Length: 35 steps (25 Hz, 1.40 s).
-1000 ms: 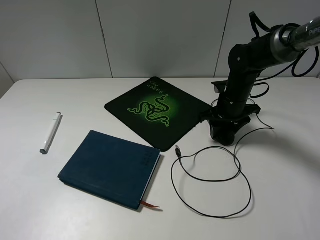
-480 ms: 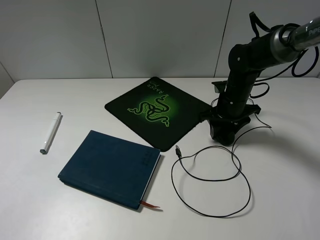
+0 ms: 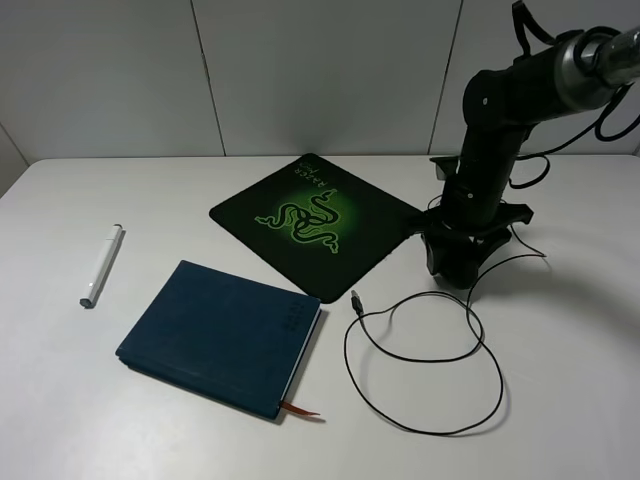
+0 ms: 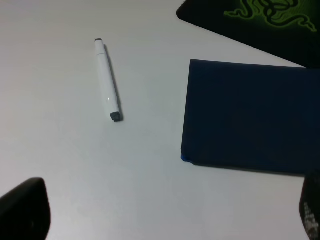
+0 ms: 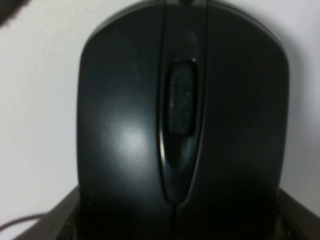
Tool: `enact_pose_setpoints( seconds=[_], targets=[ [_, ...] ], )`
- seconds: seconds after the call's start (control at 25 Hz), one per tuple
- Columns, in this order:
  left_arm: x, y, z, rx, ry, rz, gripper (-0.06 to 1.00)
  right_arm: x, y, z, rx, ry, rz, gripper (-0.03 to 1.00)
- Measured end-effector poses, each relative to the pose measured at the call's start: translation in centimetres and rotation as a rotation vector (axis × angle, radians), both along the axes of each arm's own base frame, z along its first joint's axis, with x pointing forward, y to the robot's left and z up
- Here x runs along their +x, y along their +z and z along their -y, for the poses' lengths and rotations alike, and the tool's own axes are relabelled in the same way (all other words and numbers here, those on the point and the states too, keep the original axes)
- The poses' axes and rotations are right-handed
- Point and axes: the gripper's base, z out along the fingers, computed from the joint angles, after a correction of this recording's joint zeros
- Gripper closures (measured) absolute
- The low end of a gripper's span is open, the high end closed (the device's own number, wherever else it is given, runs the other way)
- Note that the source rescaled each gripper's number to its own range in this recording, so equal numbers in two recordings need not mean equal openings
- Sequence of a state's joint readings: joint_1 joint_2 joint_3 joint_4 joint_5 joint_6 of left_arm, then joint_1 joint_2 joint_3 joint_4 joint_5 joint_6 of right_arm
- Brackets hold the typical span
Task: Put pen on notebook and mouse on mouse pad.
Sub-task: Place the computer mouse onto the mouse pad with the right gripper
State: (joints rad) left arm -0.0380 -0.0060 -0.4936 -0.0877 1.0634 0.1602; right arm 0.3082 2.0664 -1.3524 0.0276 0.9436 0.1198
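Observation:
The white pen (image 3: 101,265) lies on the table at the left, apart from the dark teal notebook (image 3: 222,335); both also show in the left wrist view, pen (image 4: 107,79) and notebook (image 4: 252,117). My left gripper (image 4: 165,215) hovers open above them, its fingertips (image 4: 22,212) far apart and nothing between them. The black mouse pad (image 3: 315,222) with its green logo lies at the centre back. Just right of the pad, my right gripper (image 3: 455,262) is shut on the black mouse (image 5: 180,125). The mouse's cable (image 3: 430,350) loops toward the front.
The cable's USB plug (image 3: 355,297) rests just right of the notebook and the mouse pad's near corner. A red ribbon bookmark (image 3: 300,409) sticks out of the notebook's near corner. The white table (image 3: 560,400) runs on to the right of the cable loop.
My right arm has shifted slightly right and up with the mouse, and the cable near it has moved a little. Pen, notebook and mouse pad have stayed put.

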Motion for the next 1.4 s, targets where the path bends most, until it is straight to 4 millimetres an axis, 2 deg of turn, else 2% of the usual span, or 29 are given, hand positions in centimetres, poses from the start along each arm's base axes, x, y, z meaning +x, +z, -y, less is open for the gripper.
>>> enact_pose_setpoints(
  seconds=[0.24,0.56,0.8,1.12,1.24,1.4],
  targets=[
    [0.0,0.0,0.0,0.000,0.000,0.000,-0.06,1.2,2.8,-0.7,-0.002,0.011,0.000,0.97],
    [0.0,0.0,0.0,0.000,0.000,0.000,-0.06,1.8,6.0,-4.6,0.033,0.092,0.085,0.97],
    [0.0,0.0,0.0,0.000,0.000,0.000,-0.06,2.0,7.6,-7.1,0.056,0.154,0.137,0.97],
    [0.0,0.0,0.0,0.000,0.000,0.000,-0.06,3.3,7.6,-11.8,0.117,0.244,0.155,0.97],
    [0.0,0.0,0.0,0.000,0.000,0.000,-0.06,3.8,7.1,-13.1,0.132,0.284,0.159,0.97],
    [0.0,0.0,0.0,0.000,0.000,0.000,-0.06,4.0,5.5,-14.0,0.139,0.341,0.139,0.97]
  ],
)
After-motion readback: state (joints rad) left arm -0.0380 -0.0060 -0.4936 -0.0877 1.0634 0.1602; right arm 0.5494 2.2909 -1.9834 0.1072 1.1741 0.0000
